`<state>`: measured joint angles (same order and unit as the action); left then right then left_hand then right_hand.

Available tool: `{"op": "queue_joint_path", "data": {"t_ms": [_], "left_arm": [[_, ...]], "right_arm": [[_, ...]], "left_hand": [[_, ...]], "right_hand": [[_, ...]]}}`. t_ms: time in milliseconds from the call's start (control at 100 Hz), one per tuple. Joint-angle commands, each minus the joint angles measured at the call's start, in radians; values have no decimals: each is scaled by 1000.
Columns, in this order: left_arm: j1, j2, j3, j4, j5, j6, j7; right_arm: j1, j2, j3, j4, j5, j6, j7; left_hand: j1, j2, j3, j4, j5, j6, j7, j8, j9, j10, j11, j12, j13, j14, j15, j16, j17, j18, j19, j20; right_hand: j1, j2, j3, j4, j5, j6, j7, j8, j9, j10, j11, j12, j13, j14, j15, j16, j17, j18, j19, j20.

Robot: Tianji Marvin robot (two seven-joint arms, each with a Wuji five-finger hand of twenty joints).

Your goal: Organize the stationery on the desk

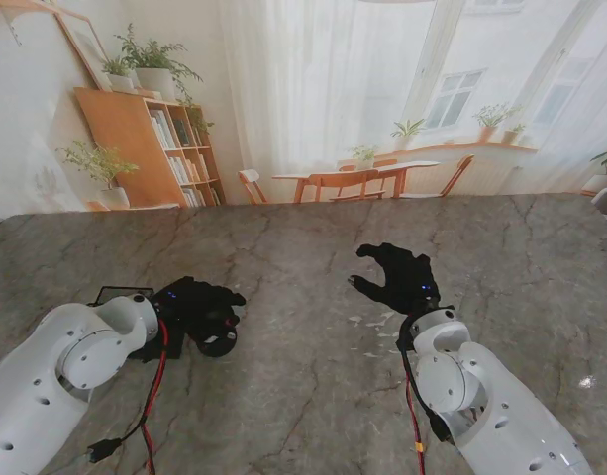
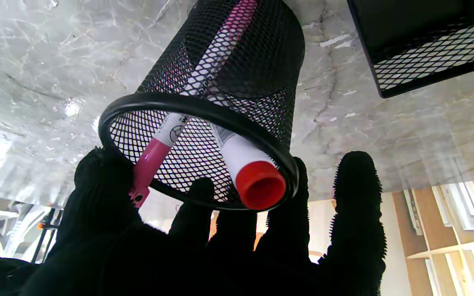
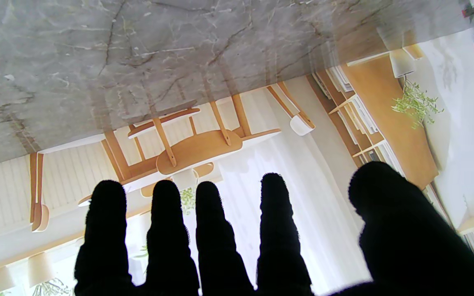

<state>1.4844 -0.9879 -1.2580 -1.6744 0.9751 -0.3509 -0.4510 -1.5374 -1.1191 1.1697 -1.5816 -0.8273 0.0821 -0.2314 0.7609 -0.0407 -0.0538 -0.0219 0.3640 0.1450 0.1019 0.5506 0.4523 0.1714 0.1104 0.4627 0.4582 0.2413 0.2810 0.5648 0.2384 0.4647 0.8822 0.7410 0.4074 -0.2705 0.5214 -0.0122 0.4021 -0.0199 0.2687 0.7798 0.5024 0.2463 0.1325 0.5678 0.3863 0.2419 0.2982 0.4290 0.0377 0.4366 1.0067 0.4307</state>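
In the left wrist view a round black mesh pen cup holds a pink marker and a white marker with a red cap. My left hand wraps the cup's rim, thumb on one side and fingers on the other. The stand view shows that left hand low over the table's left side, mostly hiding the cup. My right hand hovers right of centre, fingers spread and holding nothing. Its fingers show apart against the room.
A rectangular black mesh tray sits close beside the cup; its edge peeks out behind my left forearm. The grey marble table stretches far ahead, with pale flecks near my right wrist.
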Motion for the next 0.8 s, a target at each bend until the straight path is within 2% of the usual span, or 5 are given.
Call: {"op": "queue_joint_path", "data": {"t_ms": [0,100,280,470,790], "left_arm": [[14,-2,-2,-5,6,-3,9],[23,-4,-14,-15,11,-2,18],[41,-13,-30,-38,-19,37,53],[65,-24,-53,-78,-44,72,94],[109,-26,-103,-137,16,48,111]], "right_arm": [[-3,-1,0,2,1,1,12],[-3,-1,1,1,1,1,13],[-2,-1,1,2,1,-2,13],[-2,-1,0,4,1,-4,12],[-5,-2,3,4,0,-4,6]], "left_hand": [[-33,-38,20,-14,-40,29,-27,-22,-36,15,-14,-21,-34,12,-25,-13,-25,62,-26,-26],[-51,-23,21,-14,-82,39,-40,-65,-74,20,-35,-58,-70,20,-70,-68,-61,90,-86,-75],[-62,-6,20,-13,-129,32,-52,-100,-141,26,-62,-135,-178,46,-152,-220,-179,145,-254,-263],[-68,-14,20,-13,-125,22,-52,-105,-141,20,-63,-148,-190,48,-156,-241,-198,147,-282,-297],[-61,-31,21,-13,-66,25,-21,-88,-113,25,-55,-146,-172,50,-148,-240,-185,150,-268,-298]], "right_hand": [[7,24,-16,-7,14,-7,5,-27,1,-7,16,2,-14,-22,4,9,-21,-19,4,-13],[6,25,-16,-7,12,-9,5,-28,0,-8,16,1,-14,-22,4,9,-20,-19,4,-13],[6,25,-16,-7,11,-8,4,-28,0,-7,16,1,-13,-22,3,9,-21,-20,3,-14],[6,24,-16,-7,10,-11,4,-28,-1,-8,15,1,-14,-22,2,9,-21,-20,2,-14],[6,24,-16,-7,10,-9,4,-28,-1,-8,16,1,-15,-22,2,9,-22,-20,2,-14]]}}
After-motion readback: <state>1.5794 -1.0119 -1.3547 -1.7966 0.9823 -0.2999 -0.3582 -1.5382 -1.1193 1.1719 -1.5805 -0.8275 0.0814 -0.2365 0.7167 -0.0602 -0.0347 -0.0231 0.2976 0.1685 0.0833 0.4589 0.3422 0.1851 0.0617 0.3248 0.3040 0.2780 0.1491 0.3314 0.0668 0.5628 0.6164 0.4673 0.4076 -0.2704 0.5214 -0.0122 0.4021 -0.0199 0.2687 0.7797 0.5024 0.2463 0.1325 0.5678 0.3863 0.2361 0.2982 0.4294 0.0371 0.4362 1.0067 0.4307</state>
